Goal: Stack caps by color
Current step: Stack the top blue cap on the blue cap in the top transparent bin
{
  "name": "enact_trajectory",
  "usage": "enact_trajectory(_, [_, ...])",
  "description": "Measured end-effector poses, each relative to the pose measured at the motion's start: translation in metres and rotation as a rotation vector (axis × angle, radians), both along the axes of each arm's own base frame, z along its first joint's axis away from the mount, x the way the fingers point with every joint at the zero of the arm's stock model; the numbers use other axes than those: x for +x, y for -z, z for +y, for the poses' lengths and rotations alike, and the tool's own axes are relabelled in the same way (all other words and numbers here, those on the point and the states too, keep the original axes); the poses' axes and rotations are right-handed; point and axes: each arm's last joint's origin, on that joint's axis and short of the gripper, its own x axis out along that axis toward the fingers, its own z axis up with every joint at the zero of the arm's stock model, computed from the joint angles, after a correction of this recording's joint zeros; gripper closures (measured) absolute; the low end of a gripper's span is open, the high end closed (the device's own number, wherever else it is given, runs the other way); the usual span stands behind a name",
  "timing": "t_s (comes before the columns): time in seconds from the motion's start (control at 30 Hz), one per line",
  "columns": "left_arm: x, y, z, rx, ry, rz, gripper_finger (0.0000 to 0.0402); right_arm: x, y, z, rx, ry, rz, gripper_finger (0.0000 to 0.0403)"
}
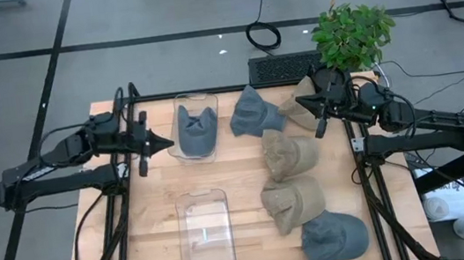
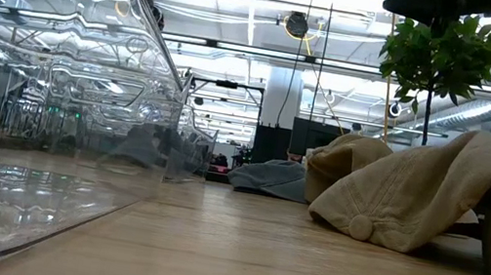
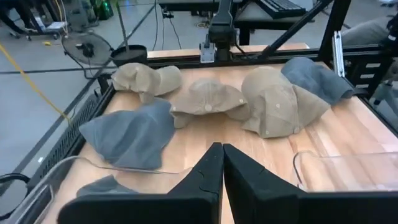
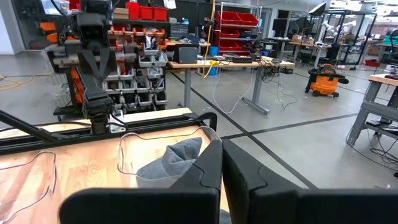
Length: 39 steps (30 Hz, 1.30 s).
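Note:
One slate blue-grey cap (image 1: 196, 127) lies in the far clear bin (image 1: 183, 149). A second blue-grey cap (image 1: 254, 112) lies on the table beside that bin, and a third (image 1: 334, 237) lies at the near right. Three tan caps (image 1: 299, 115) (image 1: 293, 154) (image 1: 292, 201) lie in a row down the right side. My left gripper (image 1: 170, 143) is shut and empty, just left of the far bin. My right gripper (image 1: 299, 101) is shut and empty, over the far tan cap. The left wrist view shows the tan caps (image 3: 208, 98) and a blue-grey cap (image 3: 130, 134).
A second clear bin (image 1: 204, 231) stands at the near middle with nothing in it. A potted plant (image 1: 351, 34) stands at the far right edge, behind my right arm. Bare wood lies to the left of both bins.

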Motion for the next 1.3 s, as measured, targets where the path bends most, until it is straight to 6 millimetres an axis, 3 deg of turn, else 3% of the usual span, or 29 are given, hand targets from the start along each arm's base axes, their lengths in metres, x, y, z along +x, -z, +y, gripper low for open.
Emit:
enact_trajectory(0.23, [-0.003,-0.009,-0.001,0.004,-0.010,-0.111,0.0380,0.000,0.000,0.000,0.001,0.000,0.001,0.0403])
enact_trajectory(0.53, [-0.003,-0.010,0.003,0.034,-0.133,-0.119,0.0380,0.008,0.005,-0.002,0.011,0.008,0.034,0.0403])
enact_trajectory(0.83, [-0.003,-0.010,0.003,0.026,-0.136,-0.120,0.0380,0.043,0.033,-0.012,0.066,0.042,0.198,0.0403])
enact_trajectory(0.93, [-0.003,-0.010,0.003,0.029,-0.137,-0.120,0.0380,0.057,0.044,-0.023,0.043,0.132,0.321,0.0403])
enact_trajectory(1.1, [-0.003,-0.010,0.003,0.030,-0.137,-0.120,0.0380,0.080,0.041,-0.057,0.114,0.189,0.537,0.0395])
enact_trajectory(1.3, [-0.003,-0.010,0.003,0.030,-0.136,-0.120,0.0380,0.105,0.050,-0.105,0.207,0.232,0.810,0.0329])
